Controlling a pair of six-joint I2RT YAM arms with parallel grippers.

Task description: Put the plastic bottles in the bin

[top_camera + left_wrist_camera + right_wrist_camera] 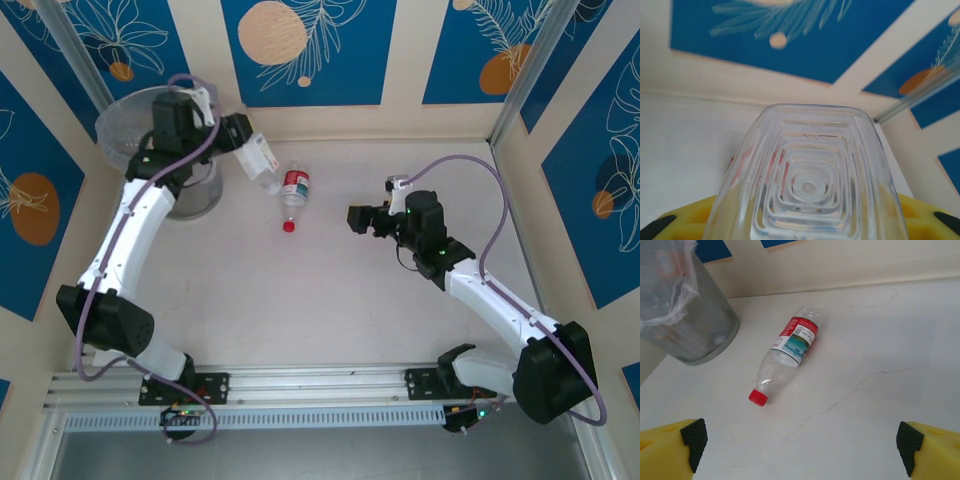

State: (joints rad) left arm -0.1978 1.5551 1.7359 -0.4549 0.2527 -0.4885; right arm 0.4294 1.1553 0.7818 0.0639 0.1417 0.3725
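The left gripper (246,148) sits just to the right of the bin (198,196), with the left arm reaching across the bin's open top. Its fingers are pinched on a clear held bottle (263,160) with a white label, which sticks out away from the bin at a slant. In the left wrist view the ribbed, squarish base of this held bottle (807,187) faces the camera, and the yellow fingers (682,217) flank it low on either side.

The bin is a round grey basket with a translucent bag (670,295) folded over its rim. It stands at the far left corner of the table (340,300), close to the wall (330,120).

A second, red-label bottle (294,188) lies flat on the table a little further right of the bin than the held one. Its red cap (758,398) points towards the near edge, and nothing touches it.

The right gripper (352,218) is well to the right of the bin, beyond the lying bottle and aimed at it. Its fingers are spread wide and hold nothing — in the right wrist view the black-padded fingertips (692,436) sit at the two lower corners, with the red-label bottle (790,352) and the bin (697,337) ahead of them
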